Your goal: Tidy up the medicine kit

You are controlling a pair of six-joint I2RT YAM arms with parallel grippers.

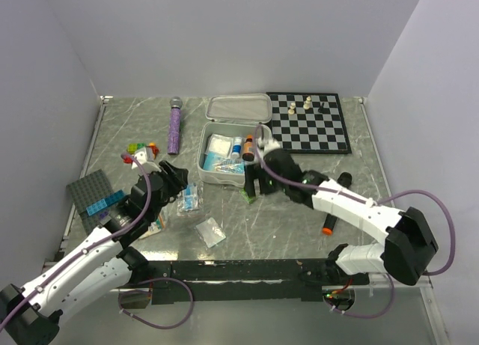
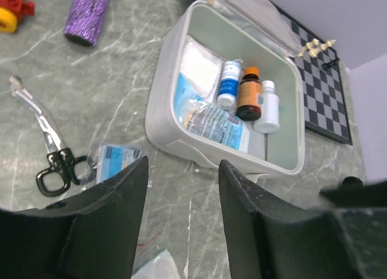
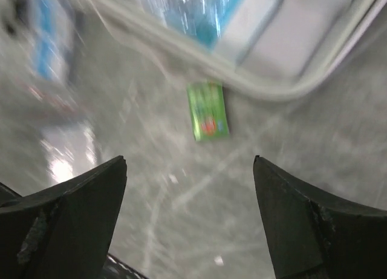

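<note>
Looking down from above, we find the medicine kit [image 1: 202, 156] open at mid-table, with the chessboard [image 1: 322, 132] just beside it. The right gripper [image 1: 253, 184] is at its near corner and the left gripper [image 1: 178, 179] is over loose packets. From the left wrist, the fingers [image 2: 121, 194] are partly apart and empty, with scissors [image 2: 45, 152] nearby; the right gripper is a dark blur by the kit's near right corner. The blurred right wrist view shows wide, empty jaws above a green packet [image 3: 208, 111] just beside the kit wall. We judge collecting it comes next, with little room on the wall side.
</note>
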